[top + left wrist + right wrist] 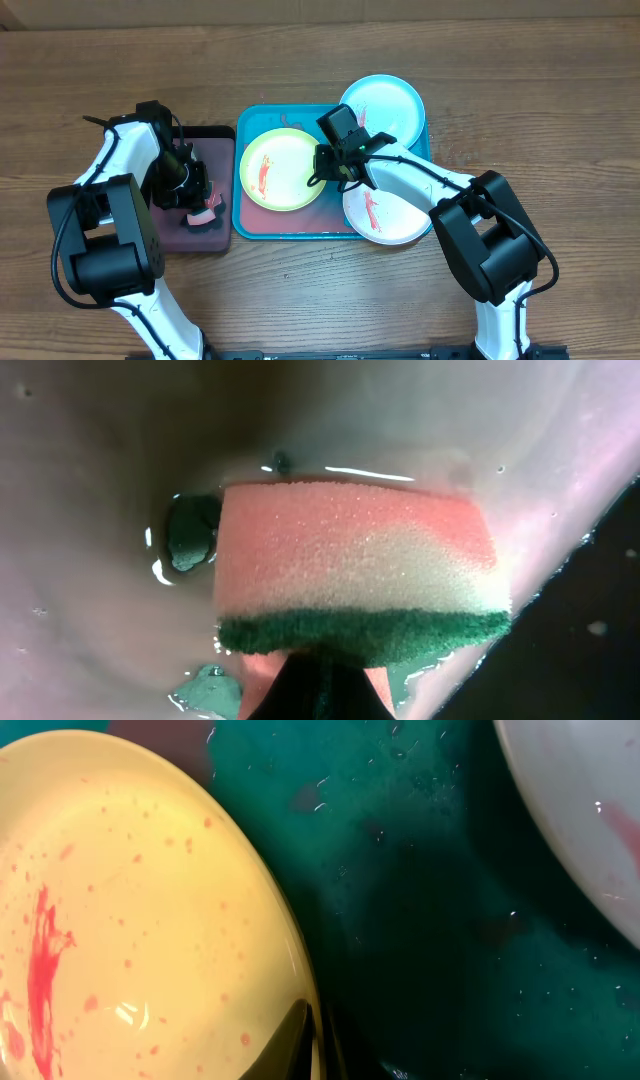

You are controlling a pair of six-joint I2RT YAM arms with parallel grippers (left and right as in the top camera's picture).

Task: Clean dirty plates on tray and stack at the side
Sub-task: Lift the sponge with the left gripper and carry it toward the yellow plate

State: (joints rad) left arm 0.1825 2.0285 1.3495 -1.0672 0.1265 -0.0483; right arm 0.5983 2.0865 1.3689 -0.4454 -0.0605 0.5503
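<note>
The left gripper (196, 192) pinches a pink-and-green sponge (360, 575) against the wet base of the black tray (216, 140). The right gripper (326, 170) has its fingers almost together, apparently nipping the right rim of the yellow-green plate (280, 170). That plate lies red-smeared in the left half of the teal tray (290, 226). The light blue plate (385, 100) overlaps the tray's far right corner. The smeared white plate (396, 220) overlaps its near right corner.

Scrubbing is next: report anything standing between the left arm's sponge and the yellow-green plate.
Nothing loose. Between sponge and yellow-green plate lie only the black tray rim and the teal tray rim. The right fingers pinch the plate's right edge.
</note>
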